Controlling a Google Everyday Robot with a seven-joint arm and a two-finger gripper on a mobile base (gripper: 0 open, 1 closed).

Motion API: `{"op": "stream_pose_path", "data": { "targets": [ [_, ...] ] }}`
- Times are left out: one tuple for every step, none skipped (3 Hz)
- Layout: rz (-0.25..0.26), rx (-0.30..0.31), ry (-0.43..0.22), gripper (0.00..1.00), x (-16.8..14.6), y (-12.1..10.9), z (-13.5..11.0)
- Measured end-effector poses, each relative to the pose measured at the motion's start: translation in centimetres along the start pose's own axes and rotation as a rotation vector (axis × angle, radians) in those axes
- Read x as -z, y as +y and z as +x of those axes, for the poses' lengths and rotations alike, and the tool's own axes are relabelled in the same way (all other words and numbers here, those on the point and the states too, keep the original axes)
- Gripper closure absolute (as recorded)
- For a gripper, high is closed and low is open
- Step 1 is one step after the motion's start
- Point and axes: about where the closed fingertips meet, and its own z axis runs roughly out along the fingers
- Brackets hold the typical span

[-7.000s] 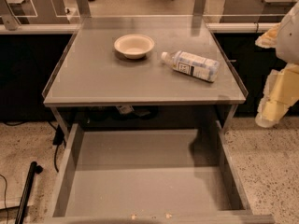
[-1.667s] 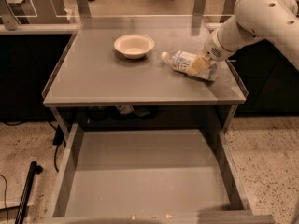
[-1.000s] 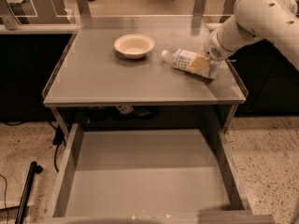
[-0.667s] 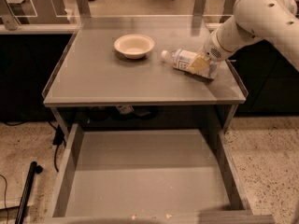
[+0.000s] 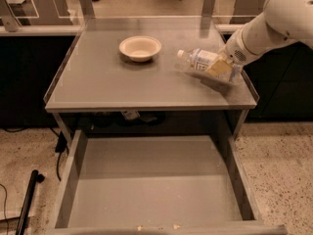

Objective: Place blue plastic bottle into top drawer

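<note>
Our arm has swung in from the right; the pincer [image 5: 219,68] pinches the small bluish plastic bottle [image 5: 198,60] on the flat grey bench [image 5: 107,82]. We should lift clear of the bench edge before lowering into the wide grey metal drawer [image 5: 151,180] below the pincer.

rounded white arm [image 5: 276,18]; tan gripper [image 5: 219,68] at table's [image 5: 122,89] right
</note>
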Motion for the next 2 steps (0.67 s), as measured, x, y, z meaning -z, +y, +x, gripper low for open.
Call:
{"op": "stream_pose_path", "data": {
  "targets": [
    [0.039,0.007,-0.067,1.00,5.5,0.7,-0.2],
    [0.041,0.019,-0.143,1.00,10.6,3.3,-0.2]
  ]
}}
